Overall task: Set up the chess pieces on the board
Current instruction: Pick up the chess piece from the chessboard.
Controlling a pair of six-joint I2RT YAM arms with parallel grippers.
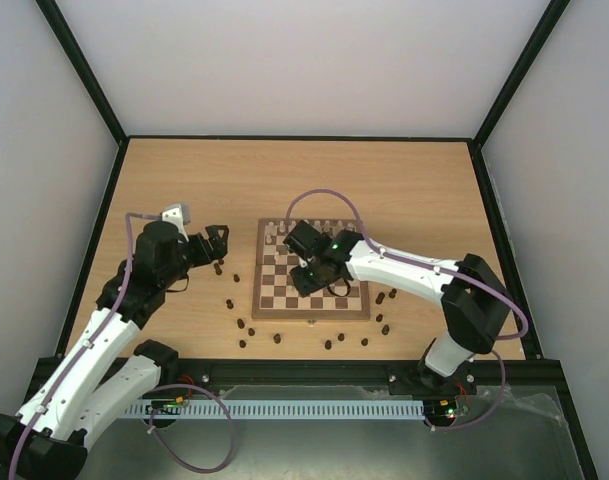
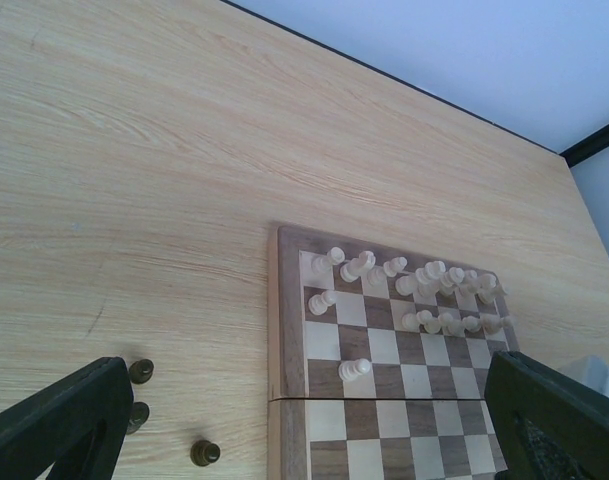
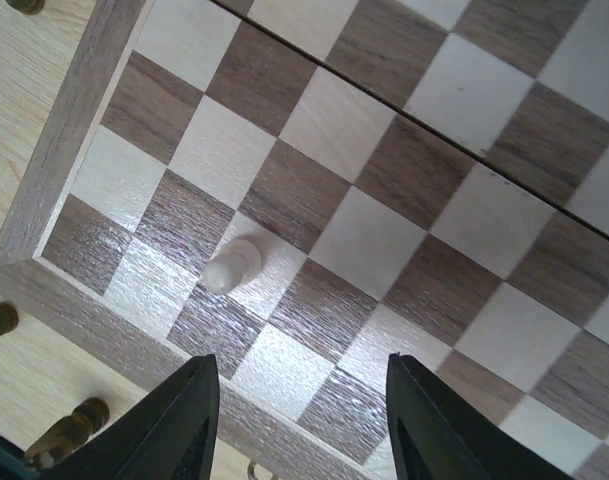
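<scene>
The board [image 1: 284, 305] lies mid-table. Pale pieces [image 1: 314, 232] stand in rows along its far edge. Dark pieces [image 1: 241, 324] lie scattered on the table left, front and right of it. My left gripper [image 1: 216, 245] is open and empty, left of the board; its view [image 2: 309, 425] shows the board [image 2: 289, 330], the pale rows [image 2: 434, 275] and a lone pale pawn [image 2: 354, 370]. My right gripper [image 1: 309, 265] hovers over the board, open and empty [image 3: 302, 425]. A pale pawn [image 3: 234, 265] stands near a board corner, just ahead of its left finger [image 3: 179, 425].
Dark pieces lie on the table near my left gripper [image 2: 141, 371] and outside the board rim [image 3: 44, 170] in the right wrist view [image 3: 69, 425]. A black frame [image 1: 294, 138] and pale walls bound the wooden table [image 1: 184, 180].
</scene>
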